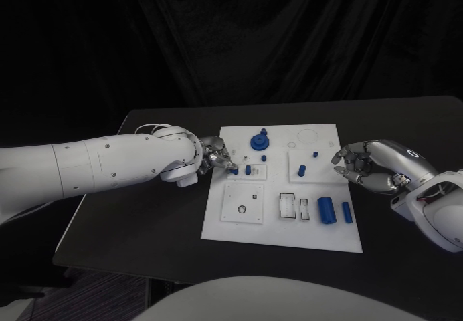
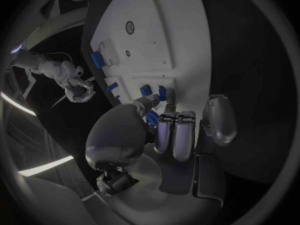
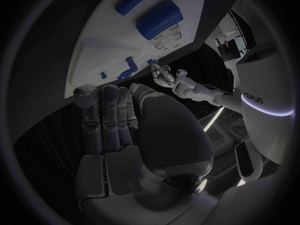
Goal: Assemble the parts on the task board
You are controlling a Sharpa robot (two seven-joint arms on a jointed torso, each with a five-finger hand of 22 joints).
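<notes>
So the white task board [image 1: 280, 221] is sitting in the middle of the black table [image 1: 405, 127], and the left hand [image 1: 214, 156] is reaching over its left edge, fingertips right around a small blue part [image 1: 233, 170] there. From the left wrist view the fingers [image 2: 175, 135] are right by that piece [image 2: 152, 117], but I honestly can't tell if the hand's actually gripping it or not. The right hand [image 1: 371, 166] is hanging just off the board's right edge with its fingers [image 3: 103, 115] loosely curled and spread apart, holding nothing. On the board itself, a round blue knob [image 1: 259, 142] is standing near the far edge, a blue peg [image 1: 301, 170] is sitting in the square plate right of centre, and two blue cylinders [image 1: 326, 209] are lying side by side near the right front corner.
</notes>
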